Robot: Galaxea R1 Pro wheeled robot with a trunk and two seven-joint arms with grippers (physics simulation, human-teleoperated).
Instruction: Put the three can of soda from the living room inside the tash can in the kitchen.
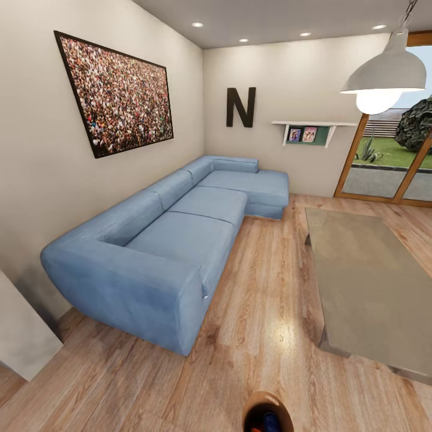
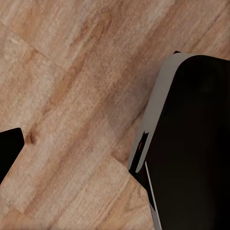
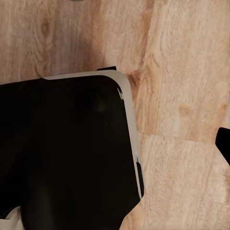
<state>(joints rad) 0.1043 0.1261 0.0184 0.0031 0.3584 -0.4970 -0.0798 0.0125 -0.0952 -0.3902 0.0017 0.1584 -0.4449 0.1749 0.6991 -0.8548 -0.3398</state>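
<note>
I am in the living room, facing the long light-blue corner sofa (image 1: pixel 180 234) and the grey-beige low table (image 1: pixel 366 282) to its right. No soda can shows on the sofa, the table or the floor. At the bottom edge of the head view sits the rim of the copper-brown trash can (image 1: pixel 257 401). Small orange and dark blue patches show in its dark inside, too cut off to name. My left gripper's fingertip (image 2: pixel 8 149) and my right gripper's fingertip (image 3: pixel 223 143) each stand at the far side of their wrist view, over wooden floor, with nothing held.
The crowd photo (image 1: pixel 117 93) and black letter N (image 1: pixel 240 107) hang on the walls. A wall shelf (image 1: pixel 312 129), a pendant lamp (image 1: pixel 384 75) and glass doors (image 1: pixel 390 162) are at the right. My black base (image 2: pixel 191 143) fills part of both wrist views.
</note>
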